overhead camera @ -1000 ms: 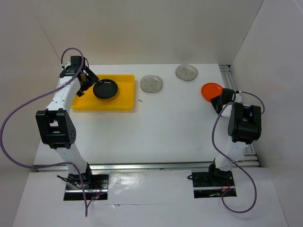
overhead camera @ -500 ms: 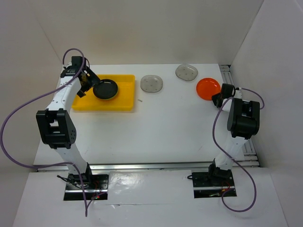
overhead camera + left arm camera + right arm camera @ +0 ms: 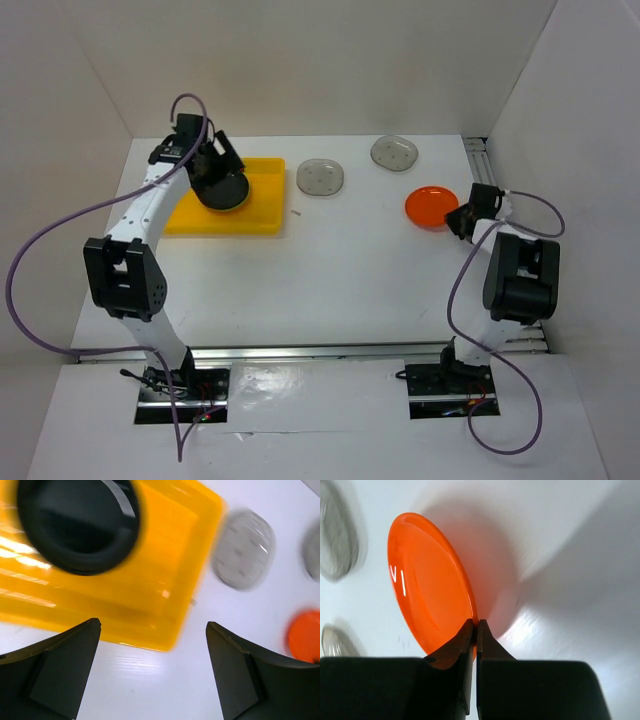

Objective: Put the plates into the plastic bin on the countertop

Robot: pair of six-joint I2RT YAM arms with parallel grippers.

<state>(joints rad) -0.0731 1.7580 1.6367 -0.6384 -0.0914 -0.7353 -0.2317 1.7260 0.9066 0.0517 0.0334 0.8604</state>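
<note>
A glossy black plate [image 3: 222,190] lies in the yellow plastic bin [image 3: 262,215] at the back left; it also shows in the left wrist view [image 3: 77,525] inside the bin [image 3: 150,580]. My left gripper [image 3: 222,165] hovers over the bin, open and empty [image 3: 152,670]. My right gripper [image 3: 457,215] is shut on the rim of an orange plate [image 3: 430,205] and holds it tilted above the white countertop [image 3: 360,270]; the wrist view shows the jaws [image 3: 475,627] pinching the plate's edge [image 3: 427,585]. Two grey dotted plates [image 3: 321,177] [image 3: 394,152] lie on the countertop.
A tiny white scrap [image 3: 296,212] lies just right of the bin. White walls close in the back and both sides. A metal rail [image 3: 480,160] runs along the right edge. The grey plates lie between the bin and the orange plate.
My left gripper has moved from the black plate's left rim to right over it. My right gripper has closed on the orange plate.
</note>
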